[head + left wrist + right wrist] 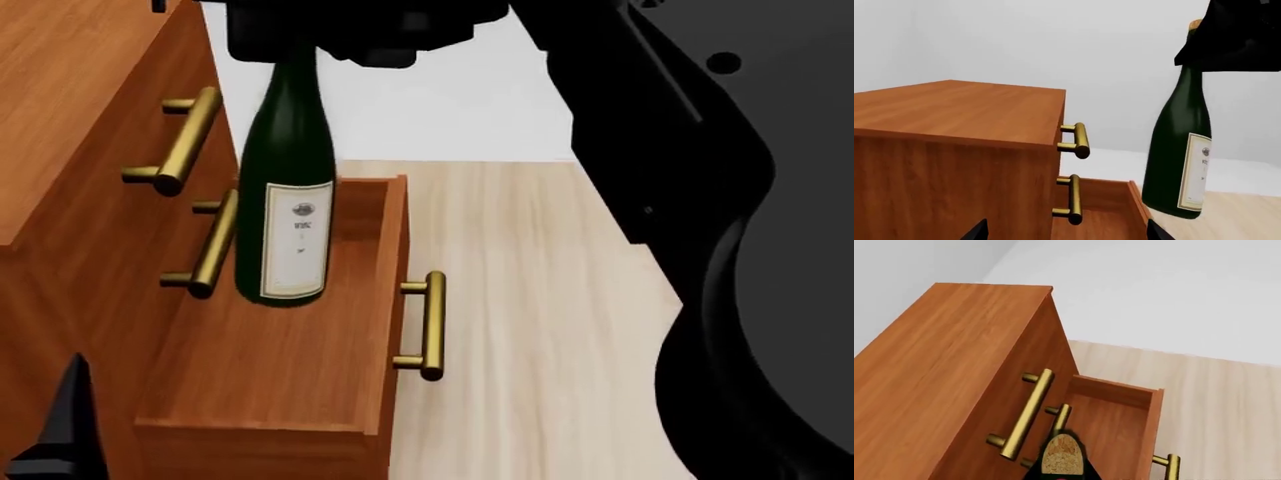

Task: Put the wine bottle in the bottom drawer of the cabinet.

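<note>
The wine bottle (284, 205), dark green with a white label, hangs upright over the open bottom drawer (267, 375) of the cabinet (60, 90). My right gripper (354, 35) is shut on its neck just under the tan cork (1062, 456). Whether its base touches the drawer floor cannot be told. The bottle also shows in the left wrist view (1177, 150), beside the drawer (1104, 210). My left gripper (1066, 234) is open and empty, facing the cabinet's side (954, 175); one fingertip (60, 430) shows low by the drawer's near corner.
The two upper drawers are closed; their brass handles (187, 140) (214, 245) stick out just left of the bottle. The bottom drawer's handle (427, 325) faces the pale wood floor (534, 300). My black right arm (721, 200) fills the right side.
</note>
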Available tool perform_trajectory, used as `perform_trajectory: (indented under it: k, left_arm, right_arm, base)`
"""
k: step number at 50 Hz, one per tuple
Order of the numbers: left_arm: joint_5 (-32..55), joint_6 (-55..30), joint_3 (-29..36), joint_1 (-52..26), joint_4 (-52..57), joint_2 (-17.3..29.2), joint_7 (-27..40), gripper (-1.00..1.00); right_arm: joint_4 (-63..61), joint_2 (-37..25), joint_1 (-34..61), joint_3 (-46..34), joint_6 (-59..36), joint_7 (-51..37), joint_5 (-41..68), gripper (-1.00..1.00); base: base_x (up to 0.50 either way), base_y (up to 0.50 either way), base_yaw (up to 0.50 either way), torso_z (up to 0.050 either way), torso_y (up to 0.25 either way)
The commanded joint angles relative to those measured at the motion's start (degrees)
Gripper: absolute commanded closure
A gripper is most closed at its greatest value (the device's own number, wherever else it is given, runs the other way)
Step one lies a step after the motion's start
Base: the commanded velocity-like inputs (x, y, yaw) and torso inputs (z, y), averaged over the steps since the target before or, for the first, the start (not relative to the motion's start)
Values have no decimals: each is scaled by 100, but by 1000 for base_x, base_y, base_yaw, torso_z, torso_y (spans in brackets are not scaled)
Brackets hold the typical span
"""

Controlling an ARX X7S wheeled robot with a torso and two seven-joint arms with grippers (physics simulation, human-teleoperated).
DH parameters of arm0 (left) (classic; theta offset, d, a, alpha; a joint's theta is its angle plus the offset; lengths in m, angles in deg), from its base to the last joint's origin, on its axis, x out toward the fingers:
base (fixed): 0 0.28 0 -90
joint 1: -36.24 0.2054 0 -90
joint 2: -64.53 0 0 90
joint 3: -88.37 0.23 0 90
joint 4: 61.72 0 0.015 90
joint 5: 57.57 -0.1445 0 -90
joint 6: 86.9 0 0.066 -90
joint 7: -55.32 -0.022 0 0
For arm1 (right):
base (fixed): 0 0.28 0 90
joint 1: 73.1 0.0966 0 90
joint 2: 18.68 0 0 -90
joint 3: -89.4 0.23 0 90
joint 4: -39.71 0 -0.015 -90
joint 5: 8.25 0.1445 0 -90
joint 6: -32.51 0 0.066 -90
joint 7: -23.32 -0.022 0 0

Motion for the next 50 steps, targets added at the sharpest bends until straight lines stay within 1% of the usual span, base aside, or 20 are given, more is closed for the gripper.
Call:
perform_trajectory:
  k: [1, 29, 38, 50]
  left_arm:
    - [-30, -65, 6, -14, 64, -1, -11, -100]
    - [-41, -140, -11, -26, 100, -21, -23, -100]
    - [-52, -150, -15, -22, 102, -21, -42, -100]
    - [-138, -156, -6, 15, 76, -23, -68, -100]
  right_arm:
    - [-16, 0, 107, 150, 46, 179, -143, 100]
    - [-100, 0, 241, 180, 100, 334, -173, 100]
    - [-149, 0, 277, 168, -71, 299, -225, 100]
    - [-215, 0, 244, 192, -170, 305, -152, 100]
  base:
    - [0, 0, 0, 0, -240]
    - [0, 0, 0, 0, -250]
    - [0, 0, 0, 0, -250]
    - [0, 0, 0, 0, -133]
